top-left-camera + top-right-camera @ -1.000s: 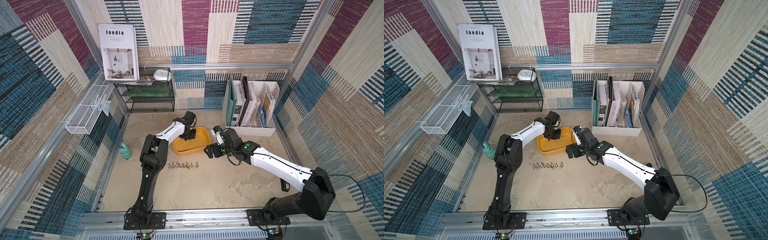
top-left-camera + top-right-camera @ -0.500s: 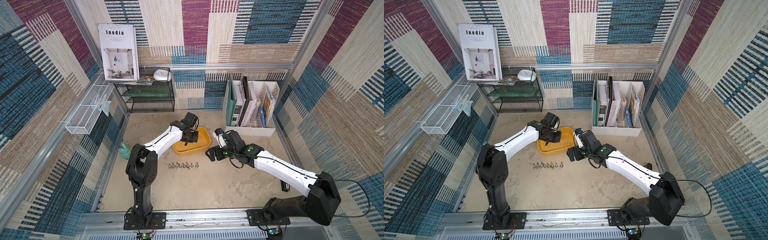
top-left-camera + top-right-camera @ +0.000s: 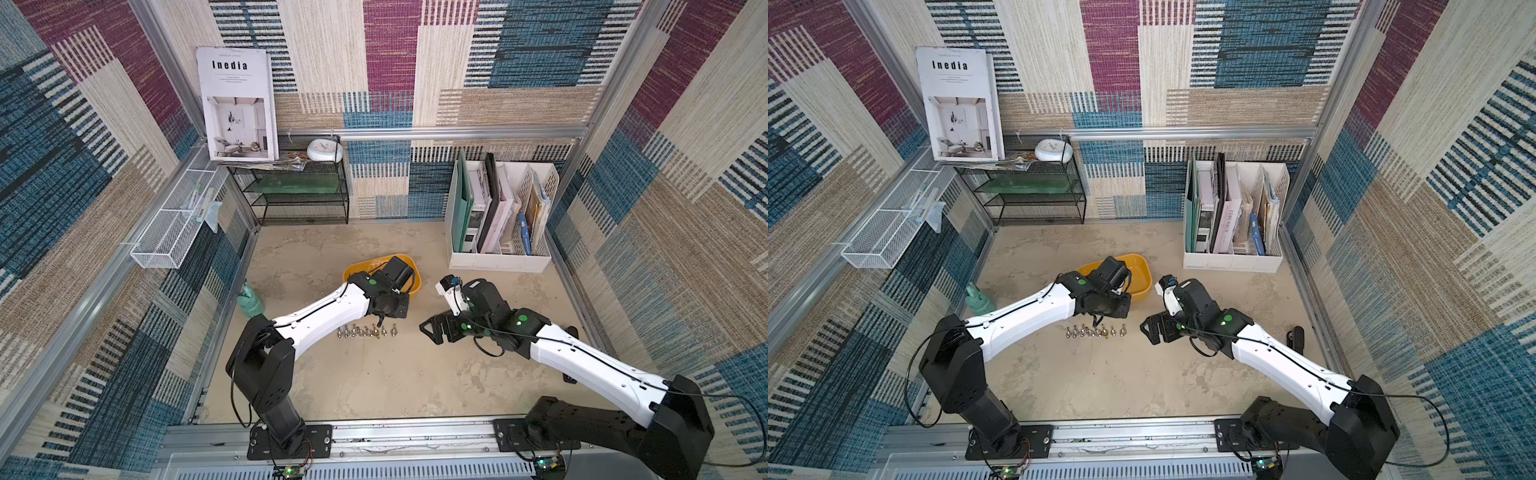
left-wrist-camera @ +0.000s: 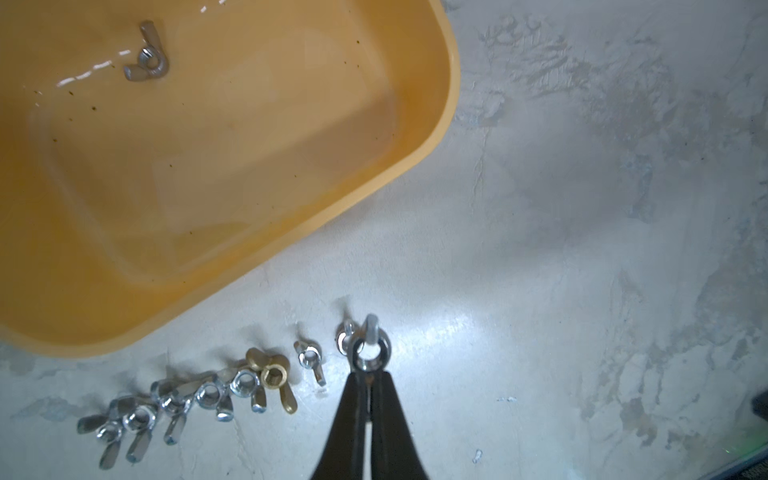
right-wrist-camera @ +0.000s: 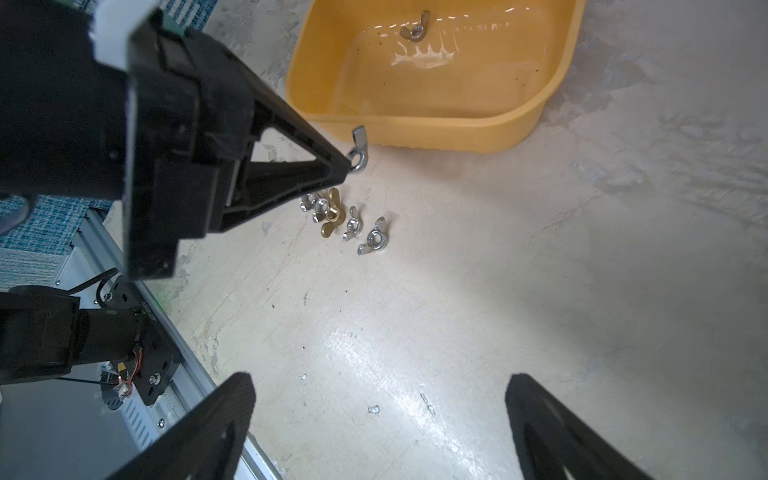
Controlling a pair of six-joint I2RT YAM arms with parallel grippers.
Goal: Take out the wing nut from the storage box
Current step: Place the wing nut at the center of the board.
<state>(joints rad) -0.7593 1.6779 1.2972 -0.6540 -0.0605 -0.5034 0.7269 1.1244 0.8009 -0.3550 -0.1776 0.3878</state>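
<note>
On the mottled pale surface (image 3: 374, 382), a yellow storage box (image 4: 451, 83) stands near the middle. The right fingers (image 5: 216, 419) hang spread wide apart, holding nothing, near the box. The left fingers (image 4: 358, 386) are pinched together on one silver wing nut (image 4: 368, 353), outside the box and over the end of a row of loose wing nuts (image 4: 199, 399). Another wing nut (image 4: 145, 62) lies inside the box.
</note>
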